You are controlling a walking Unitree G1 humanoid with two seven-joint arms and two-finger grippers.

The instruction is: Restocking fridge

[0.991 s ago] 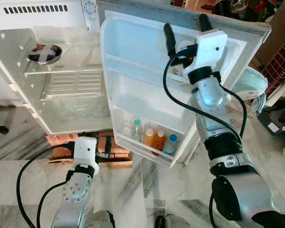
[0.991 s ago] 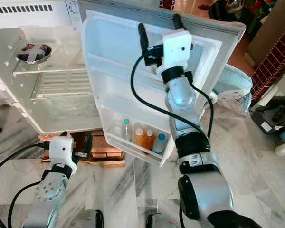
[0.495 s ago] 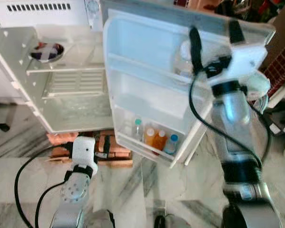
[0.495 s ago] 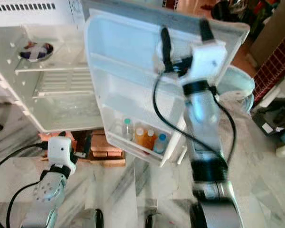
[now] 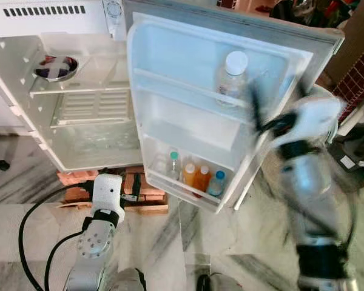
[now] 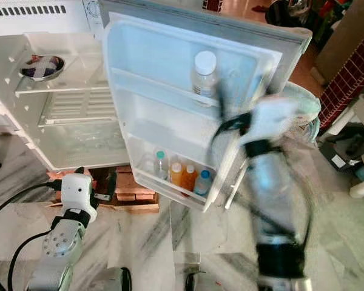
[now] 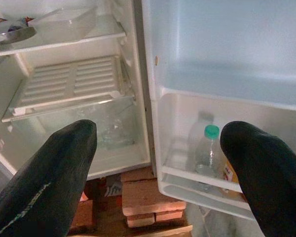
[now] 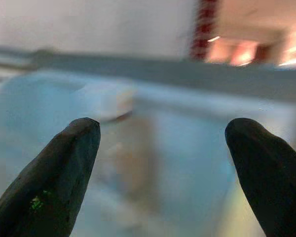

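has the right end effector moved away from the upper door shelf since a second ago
Yes. The right end effector has dropped down and right, away from the clear white-capped bottle on the white fridge door shelf.

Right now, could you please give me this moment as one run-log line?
clear bottle: on upper door shelf | right gripper: open, empty, blurred | left gripper: open, low | lower door bin: small bottles

A home, by the look of it: a small white fridge (image 5: pixel 79 91) stands open on stacked bricks (image 5: pixel 142 188) over a grey-veined marble floor (image 5: pixel 24 188), with a pedestal fan (image 6: pixel 303 112) and household clutter behind the door (image 5: pixel 188 103).
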